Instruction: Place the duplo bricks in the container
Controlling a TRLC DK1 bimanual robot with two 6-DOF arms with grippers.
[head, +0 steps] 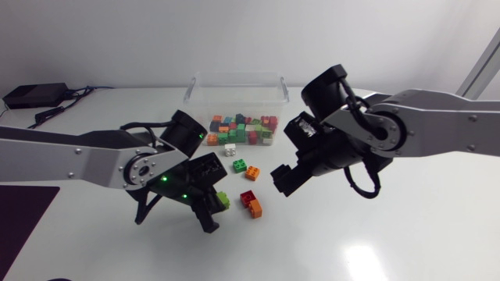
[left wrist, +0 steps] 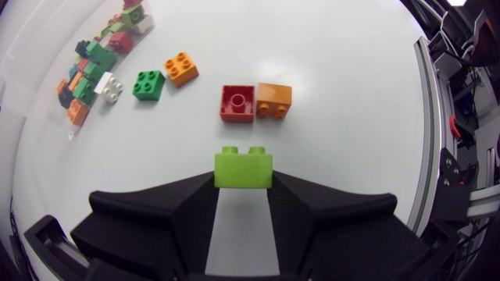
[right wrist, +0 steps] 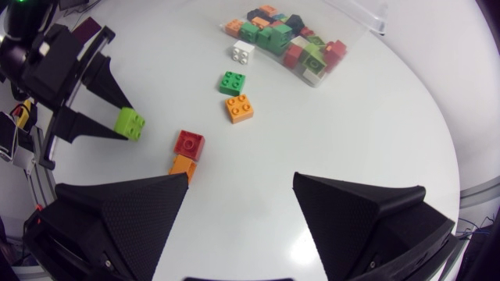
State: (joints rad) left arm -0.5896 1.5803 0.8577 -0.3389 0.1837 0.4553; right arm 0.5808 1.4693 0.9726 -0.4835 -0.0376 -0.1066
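**Left arm, carrying step.** My left gripper (left wrist: 244, 192) is closed on a lime-green two-stud plastic brick (left wrist: 244, 168). One wedge finger presses each side face, and the studs face sideways. The brick sits well out in front of the clear plastic container (head: 234, 76), which already holds a heap of mixed bricks.

My right gripper (right wrist: 241, 181) hangs wide open and empty, somewhat nearer the container.

Five more bricks lie in front of the container:
- farthest out, a red brick (head: 248, 197) touching an orange one (head: 255, 209);
- closer in, an orange brick (head: 252, 171) and a green brick (head: 240, 165);
- just before its front wall, a white brick (head: 230, 149).

To do this step well, I judge, I should lift clear of these loose bricks, cross the rim, and release only above the heap. No writing is legible anywhere.
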